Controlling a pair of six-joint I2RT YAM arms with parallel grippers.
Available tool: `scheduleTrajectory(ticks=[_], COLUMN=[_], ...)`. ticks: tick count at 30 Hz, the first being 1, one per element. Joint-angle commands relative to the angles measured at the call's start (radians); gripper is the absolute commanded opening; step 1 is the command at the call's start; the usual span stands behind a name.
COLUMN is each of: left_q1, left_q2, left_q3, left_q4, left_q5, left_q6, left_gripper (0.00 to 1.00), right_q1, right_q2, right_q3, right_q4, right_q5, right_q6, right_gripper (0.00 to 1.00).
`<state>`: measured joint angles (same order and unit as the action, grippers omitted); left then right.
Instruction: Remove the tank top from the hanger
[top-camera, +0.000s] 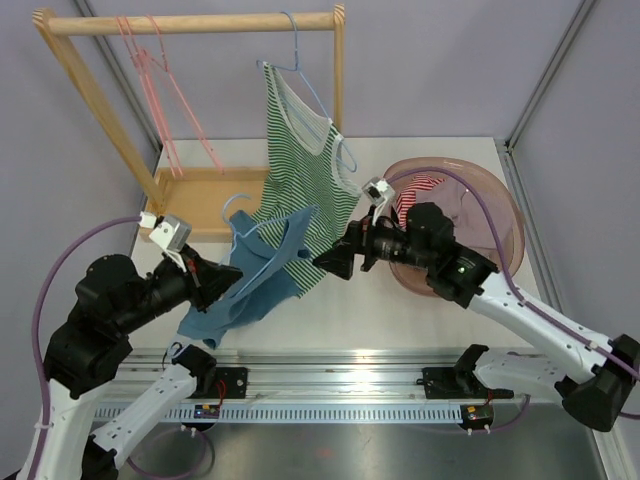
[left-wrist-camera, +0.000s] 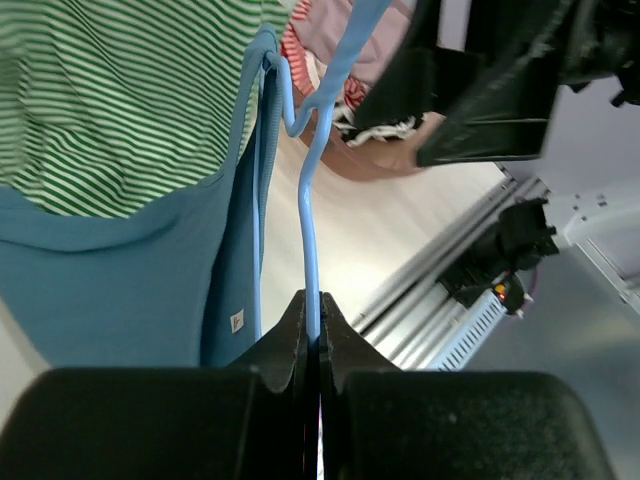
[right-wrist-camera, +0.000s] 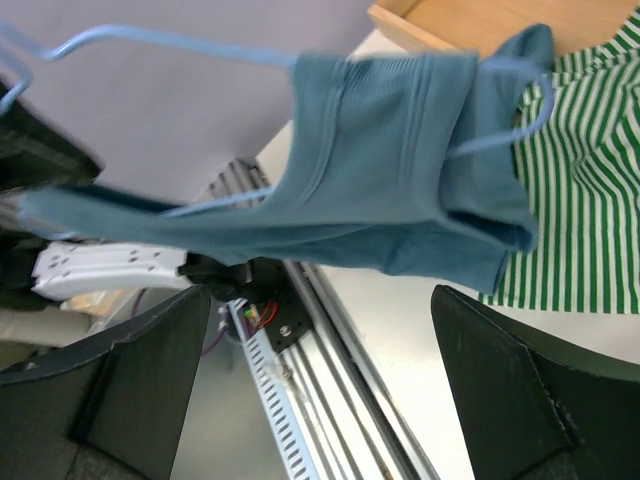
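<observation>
A teal-blue tank top (top-camera: 255, 275) hangs crumpled on a light blue wire hanger (top-camera: 237, 206), held off the rack above the table's front left. My left gripper (top-camera: 205, 275) is shut on that hanger; in the left wrist view the wire (left-wrist-camera: 308, 230) runs straight into the shut left gripper (left-wrist-camera: 319, 312), with the tank top (left-wrist-camera: 130, 280) draped to its left. My right gripper (top-camera: 325, 258) stands open just right of the garment, touching nothing. From the right wrist, the tank top (right-wrist-camera: 390, 160) and hanger (right-wrist-camera: 170, 38) hang above the wide-open right gripper (right-wrist-camera: 320, 292).
A green-striped top (top-camera: 300, 150) hangs on another blue hanger from the wooden rack (top-camera: 190, 22), right behind the teal one. Pink hangers (top-camera: 160, 80) hang at the rack's left. A pink basin (top-camera: 500, 215) of clothes sits under the right arm. The metal rail (top-camera: 340, 375) runs along the near edge.
</observation>
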<state>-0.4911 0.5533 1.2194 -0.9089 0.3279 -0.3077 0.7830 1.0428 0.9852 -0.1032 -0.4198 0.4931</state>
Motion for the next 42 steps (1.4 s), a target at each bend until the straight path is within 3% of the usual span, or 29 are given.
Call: scheduleTrajectory(ticks=[1, 6, 14, 16, 17, 18, 20, 21, 22, 31, 37, 42], left_q1=[-0.003, -0.003, -0.003, -0.003, -0.003, -0.003, -0.003, -0.003, -0.003, -0.003, -0.003, -0.003], left_q2=[-0.064, -0.081, -0.081, -0.079, -0.078, -0.079, -0.078, -0.076, -0.078, -0.084, -0.108, -0.092], left_q3=[-0.043, -0.081, -0.113, -0.11, -0.109, -0.104, -0.089, -0.087, -0.074, 0.025, 0.054, 0.042], left_q4=[0.088, 0.087, 0.07, 0.07, 0.071, 0.067, 0.056, 0.045, 0.039, -0.09, -0.032, 0.201], left_q5=[0.135, 0.166, 0.16, 0.161, 0.161, 0.16, 0.131, 0.125, 0.114, 0.072, 0.123, 0.123], left_q6=[-0.06, -0.079, -0.064, -0.064, -0.062, -0.061, -0.053, -0.05, -0.041, 0.033, 0.012, -0.034], left_gripper=[0.0, 0.0, 0.0, 0.0, 0.0, 0.0, 0.0, 0.0, 0.0, 0.0, 0.0, 0.0], right_q1=[0.074, 0.162, 0.167, 0.167, 0.167, 0.167, 0.167, 0.167, 0.167, 0.11, 0.047, 0.047], right_q2=[0.074, 0.198, 0.237, 0.241, 0.241, 0.241, 0.232, 0.23, 0.221, 0.189, 0.203, 0.105], right_q3=[0.035, 0.095, 0.112, 0.118, 0.124, 0.124, 0.124, 0.124, 0.122, 0.158, 0.178, 0.161], right_q4=[0.092, 0.154, 0.235, 0.229, 0.217, 0.212, 0.197, 0.176, 0.163, -0.065, -0.109, -0.032], right_q5=[0.271, 0.446, 0.434, 0.435, 0.441, 0.447, 0.478, 0.495, 0.533, 0.935, 0.811, 0.551], right_q6=[-0.028, -0.059, -0.065, -0.077, -0.079, -0.083, -0.097, -0.1, -0.111, -0.157, -0.137, -0.094], right_gripper=[0.99, 0.96, 0.81, 0.66, 0.49, 0.39, 0.24, 0.03, 0.0, 0.0, 0.0, 0.0])
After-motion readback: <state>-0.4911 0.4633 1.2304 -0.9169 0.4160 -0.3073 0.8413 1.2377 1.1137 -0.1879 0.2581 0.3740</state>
